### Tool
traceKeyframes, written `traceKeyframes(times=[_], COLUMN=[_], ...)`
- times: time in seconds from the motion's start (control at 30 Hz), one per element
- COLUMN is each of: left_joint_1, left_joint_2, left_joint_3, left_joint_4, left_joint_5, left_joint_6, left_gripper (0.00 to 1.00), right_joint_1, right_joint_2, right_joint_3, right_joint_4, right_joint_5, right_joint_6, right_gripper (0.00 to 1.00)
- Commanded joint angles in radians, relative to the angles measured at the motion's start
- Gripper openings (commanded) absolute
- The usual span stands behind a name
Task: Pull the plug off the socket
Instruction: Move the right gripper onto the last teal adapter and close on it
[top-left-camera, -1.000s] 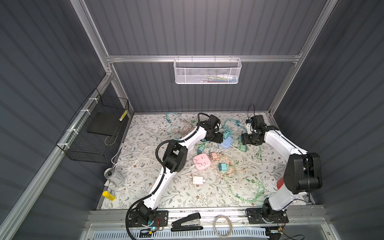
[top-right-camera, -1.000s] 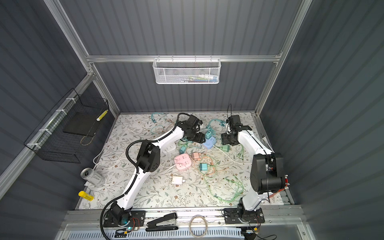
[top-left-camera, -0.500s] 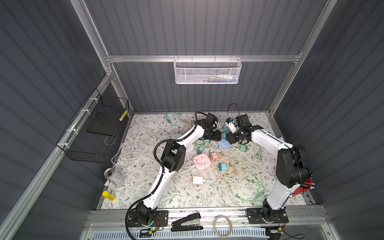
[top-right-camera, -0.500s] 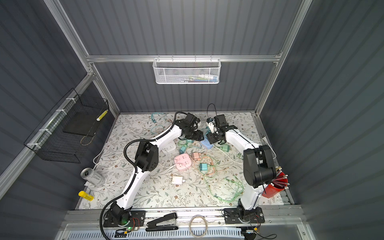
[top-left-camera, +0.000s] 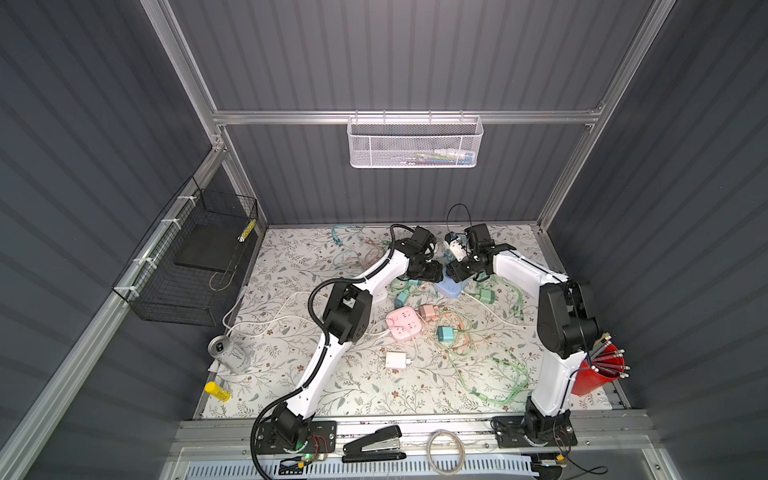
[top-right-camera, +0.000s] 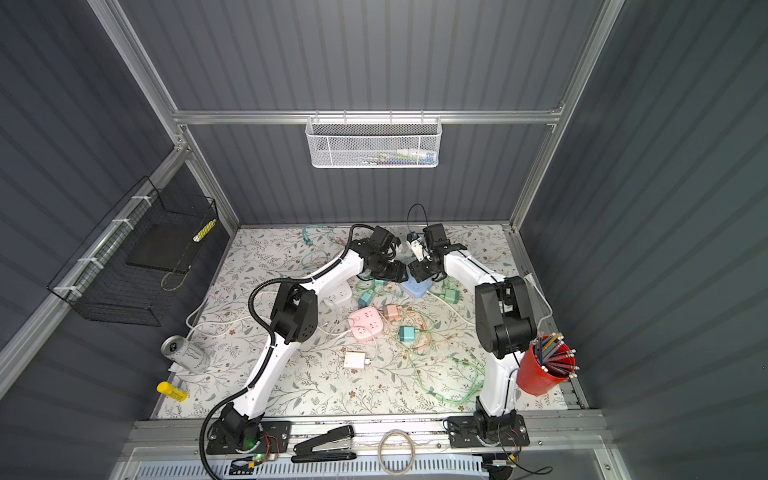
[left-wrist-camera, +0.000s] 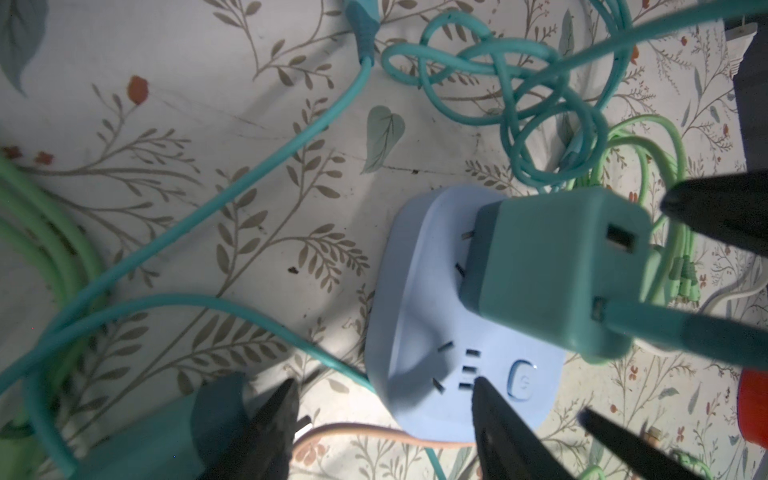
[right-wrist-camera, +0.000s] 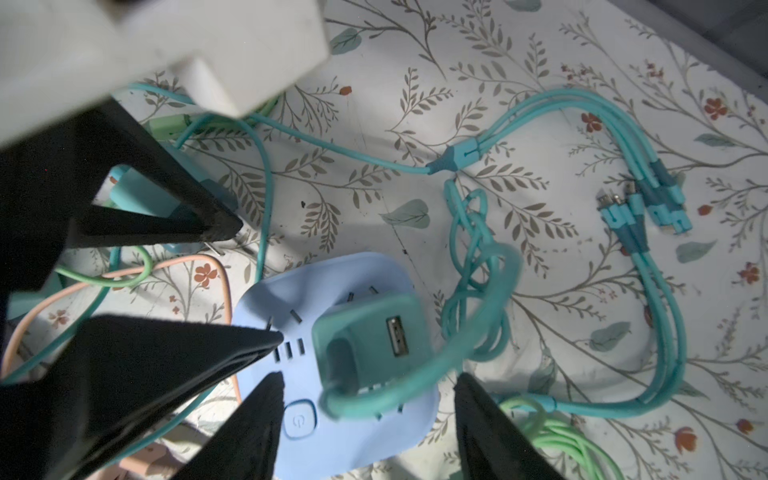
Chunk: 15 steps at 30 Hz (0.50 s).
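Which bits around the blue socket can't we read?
- Teal plug: both top views, hidden under left tool and right tool.
- Its prongs: left wrist view, covered by the plug body; seating unclear.
- White basket contents: top views, too small behind mesh.
- Second teal charger: left wrist view, cut by the edge.

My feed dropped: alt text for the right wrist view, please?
A teal plug sits in the blue socket block, the open right gripper straddling it, one black finger either side, not yet closed. The open left gripper sits alongside, one fingertip over the socket's face. Teal cables sprawl on the floral cloth.
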Motion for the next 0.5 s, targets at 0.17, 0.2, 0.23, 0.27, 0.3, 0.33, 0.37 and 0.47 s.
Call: traceKeyframes(times=[0.17,0.2,0.23,0.27,0.3,0.33,0.37,0.47], left_joint_1=[0.007,0.007,0.007,0.007,0.007,0.007,0.007,0.007], left_joint_2=[0.040,0.040,0.041,0.041,0.041,0.041,0.042,0.044], left_joint_3=[0.026,0.026,0.025,0.023,0.022,0.022,0.022,0.021], left_joint_4=[-0.041,-0.041,-0.041,-0.043,-0.043,-0.044,-0.044,-0.043], left_joint_5=[0.016,0.018,0.018,0.018,0.018,0.018,0.017,0.017], left_joint_6=[0.010,0.010,0.011,0.012,0.013,0.016,0.018,0.019], left_gripper=[0.64,0.64,0.63,0.63,0.62,0.62,0.62,0.62], right_joint_1=[0.003,0.003,0.003,0.003,0.003,0.003,0.003,0.003], right_joint_2=[0.059,0.068,0.074,0.080,0.085,0.088,0.091,0.104], right_joint_3=[0.058,0.065,0.069,0.075,0.079,0.081,0.083,0.091], right_joint_4=[-0.060,-0.067,-0.075,-0.079,-0.084,-0.086,-0.087,-0.098], right_joint_5=[-0.019,-0.021,-0.026,-0.029,-0.030,-0.033,-0.036,-0.046], right_joint_6=[-0.043,-0.045,-0.048,-0.049,-0.049,-0.050,-0.053,-0.059], right_gripper=[0.61,0.60,0.60,0.58,0.57,0.56,0.56,0.54])
